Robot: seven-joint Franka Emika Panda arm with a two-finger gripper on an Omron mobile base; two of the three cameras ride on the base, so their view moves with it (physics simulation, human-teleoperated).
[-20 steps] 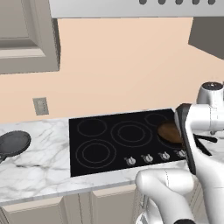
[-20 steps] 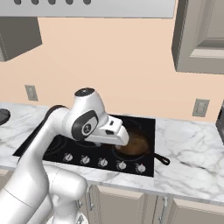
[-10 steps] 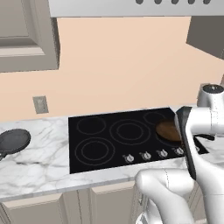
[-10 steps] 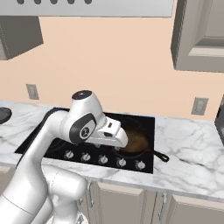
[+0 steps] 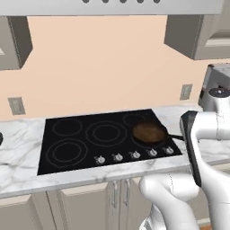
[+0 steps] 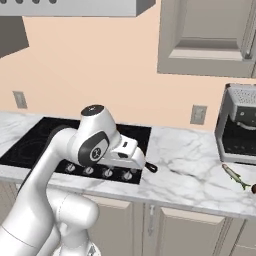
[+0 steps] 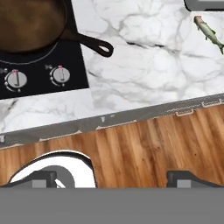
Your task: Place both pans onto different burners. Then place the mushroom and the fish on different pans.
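Note:
The rusty-brown pan (image 5: 149, 132) sits on the right-hand burner of the black cooktop (image 5: 81, 168), handle (image 7: 89, 41) pointing right. Free burners (image 5: 106, 133) lie to its left. A dark sliver (image 5: 1, 138) at the counter's far left may be the dark pan's rim. The fish (image 6: 233, 175) lies on the marble far to the right, also seen as the fish (image 7: 209, 33). The mushroom (image 6: 253, 189) is a small reddish spot at the frame's edge beside it. My gripper (image 7: 113, 178) is open and empty, hanging by the counter's front edge, right of the pan (image 7: 26, 22).
A row of silver knobs (image 5: 134, 155) lines the cooktop's front. A coffee machine (image 6: 240, 125) stands on the counter behind the fish. Bare marble (image 6: 185, 170) stretches between the pan's handle and the fish. Wooden floor (image 7: 144, 144) shows below the counter's edge.
The base has driven to the right, so the whole scene has slid left in both base views. The brown pan stays on its burner. The gripper stays open.

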